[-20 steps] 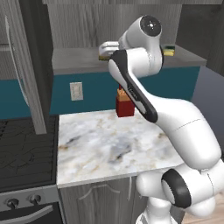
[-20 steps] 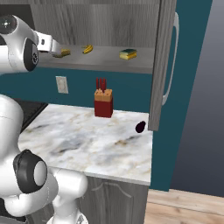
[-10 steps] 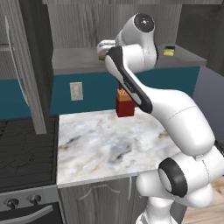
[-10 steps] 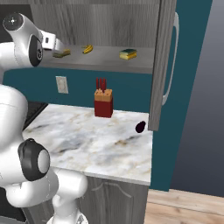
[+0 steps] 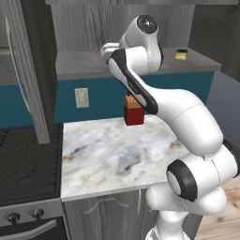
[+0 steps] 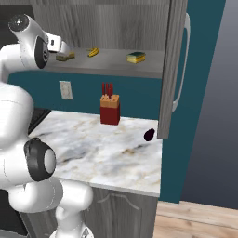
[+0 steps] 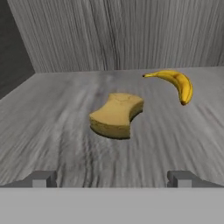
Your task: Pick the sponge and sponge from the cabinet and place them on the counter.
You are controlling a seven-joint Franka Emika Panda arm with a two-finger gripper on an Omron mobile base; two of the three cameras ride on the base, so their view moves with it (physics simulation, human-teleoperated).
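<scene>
Tan-yellow sponge (image 7: 117,114), soft and light, lies on the cabinet shelf (image 7: 52,127) beside a banana (image 7: 177,85); its pinched waist looks the best place to grip. Claw (image 7: 111,178) spread, empty, facing it. Against the earlier frame, the arm has reached further into the cabinet.

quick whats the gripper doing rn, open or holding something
Gripper: open and empty, jaws spread wide, facing the tan sponge on the cabinet shelf without touching it.
</scene>
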